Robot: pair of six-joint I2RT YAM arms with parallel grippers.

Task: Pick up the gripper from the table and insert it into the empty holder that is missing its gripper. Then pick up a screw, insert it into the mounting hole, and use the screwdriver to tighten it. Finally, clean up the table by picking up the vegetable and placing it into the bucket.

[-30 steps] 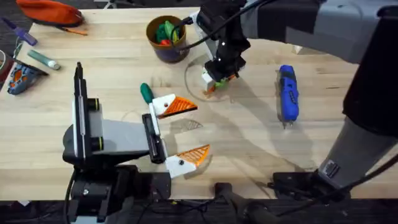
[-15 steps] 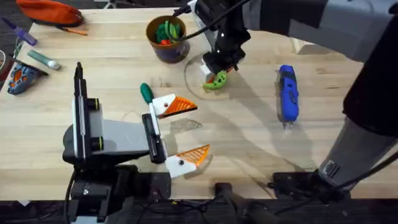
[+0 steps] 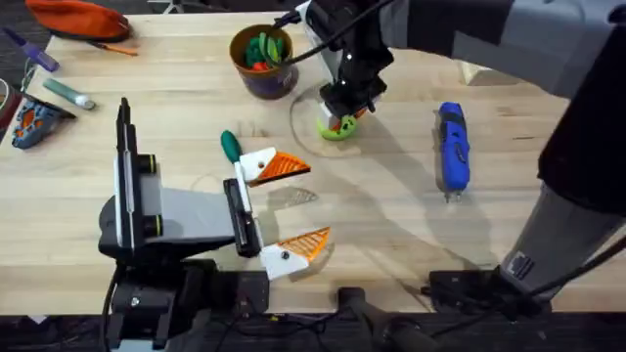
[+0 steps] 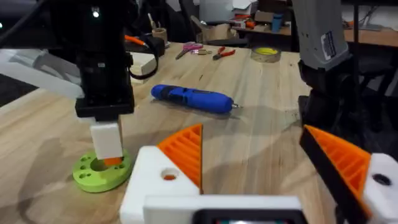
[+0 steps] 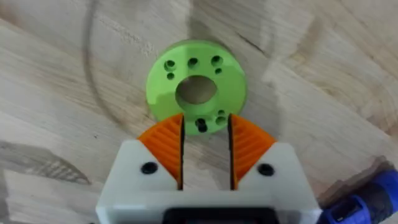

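Note:
My right gripper (image 3: 339,115) (image 5: 206,117) hangs over a flat lime-green disc (image 3: 337,128) (image 5: 196,93), its jaws a narrow gap apart. A small dark screw (image 5: 201,126) stands in the disc between the pads, touching neither. My left gripper (image 3: 318,200) (image 4: 252,129) is wide open and holds nothing; both white mounts carry orange wedges. One mount's mounting hole (image 4: 168,176) shows orange inside. The dark green vegetable (image 3: 230,147) lies beside that finger. The bucket (image 3: 262,59) stands at the back with green and red items inside. The blue screwdriver (image 3: 452,147) (image 4: 193,99) lies to the right.
An orange pouch (image 3: 78,18), a marker (image 3: 67,93) and a small dark object (image 3: 34,119) lie at the far left. A pale block (image 3: 476,71) sits at the back right. Bare wood lies between the left gripper and the screwdriver.
The right gripper shifted slightly toward the bucket. The lime-green disc, tilted under it half a second ago, now lies flat. The left arm has not moved.

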